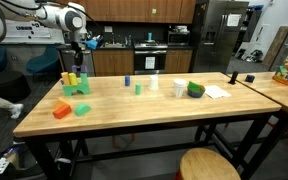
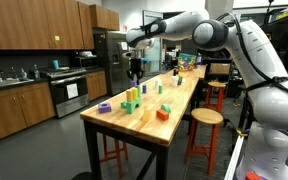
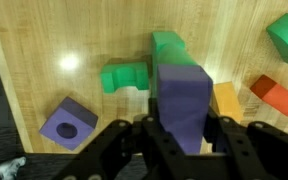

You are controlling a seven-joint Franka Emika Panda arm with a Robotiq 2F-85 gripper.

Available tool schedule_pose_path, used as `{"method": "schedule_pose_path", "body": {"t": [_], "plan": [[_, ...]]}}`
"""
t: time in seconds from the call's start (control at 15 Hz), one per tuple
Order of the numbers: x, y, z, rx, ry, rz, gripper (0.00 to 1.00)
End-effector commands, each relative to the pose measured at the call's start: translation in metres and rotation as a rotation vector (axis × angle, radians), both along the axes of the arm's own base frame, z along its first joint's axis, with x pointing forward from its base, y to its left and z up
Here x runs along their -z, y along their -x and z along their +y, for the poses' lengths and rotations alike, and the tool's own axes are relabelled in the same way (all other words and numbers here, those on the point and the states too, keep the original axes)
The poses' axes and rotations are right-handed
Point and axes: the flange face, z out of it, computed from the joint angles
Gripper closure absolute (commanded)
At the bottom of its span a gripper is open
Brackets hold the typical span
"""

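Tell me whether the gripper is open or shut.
Shut on the purple block: in the wrist view the gripper clamps the block's two sides, above the wooden table.

purple rectangular block (image 3: 184, 100), upright, pinched between the fingers (image 3: 119, 148), held in the air above the wooden table (image 3: 24, 80)

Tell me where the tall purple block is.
Wrist view, centre: the purple block is clamped in the pincer above the wooden table, a green arch block to its left, a yellow block at its right.
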Motion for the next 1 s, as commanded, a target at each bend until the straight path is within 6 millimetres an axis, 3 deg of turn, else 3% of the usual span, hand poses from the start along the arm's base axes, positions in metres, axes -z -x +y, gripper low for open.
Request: {"method": "schedule_pose_path", "body": {"t": [0.0,0.93], "plan": [[-0.0025,-0.0033,-0.0023,0.006,0.021,0.003,0.84],[-0.0024,-0.0031,-0.0038,-0.023,0.02,0.016,0.84]]}}
